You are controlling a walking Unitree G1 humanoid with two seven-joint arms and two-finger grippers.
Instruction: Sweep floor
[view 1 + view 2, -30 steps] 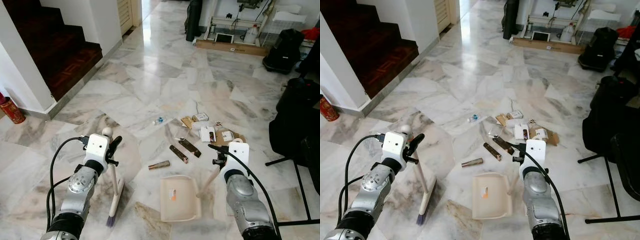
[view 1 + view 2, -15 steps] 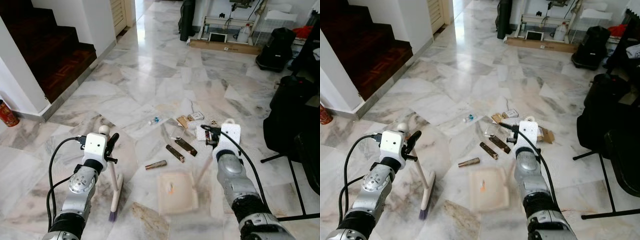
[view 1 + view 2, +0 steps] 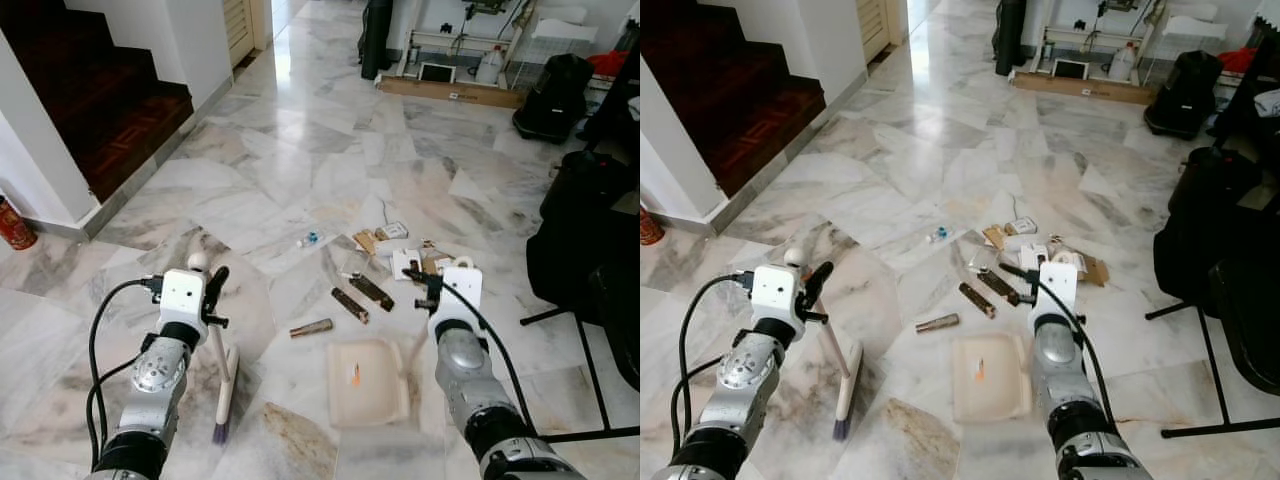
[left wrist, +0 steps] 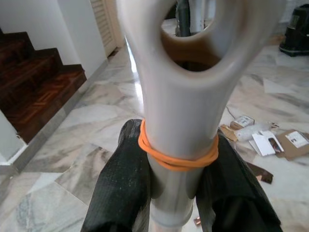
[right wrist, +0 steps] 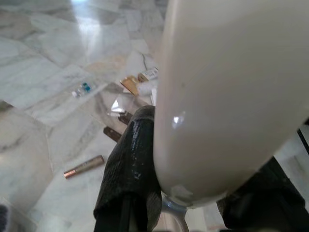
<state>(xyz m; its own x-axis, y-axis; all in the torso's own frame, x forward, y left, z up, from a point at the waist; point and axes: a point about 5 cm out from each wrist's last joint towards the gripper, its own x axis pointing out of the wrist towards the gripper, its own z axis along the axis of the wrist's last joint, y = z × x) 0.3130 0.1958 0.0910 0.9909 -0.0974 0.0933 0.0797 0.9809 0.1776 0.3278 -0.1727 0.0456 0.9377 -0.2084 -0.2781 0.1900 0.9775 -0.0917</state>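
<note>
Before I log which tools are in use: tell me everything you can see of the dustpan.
The dustpan is cream plastic, a squarish tray with a small orange mark inside. It hangs just above the marble floor, nothing in it, just short of the scattered litter. Its long pale handle slants up to the right gripper, whose black fingers are shut on the handle's rounded top.

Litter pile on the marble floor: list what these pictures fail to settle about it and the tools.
- Litter pile: print on the cartons and wrappers is too small in both eye views.
- Small bottle: contents too small to judge.
- Dustpan: its handle is partly hidden behind the right gripper.
- Broom: left wrist view blocks the bristles with the handle top and black fingers.
</note>
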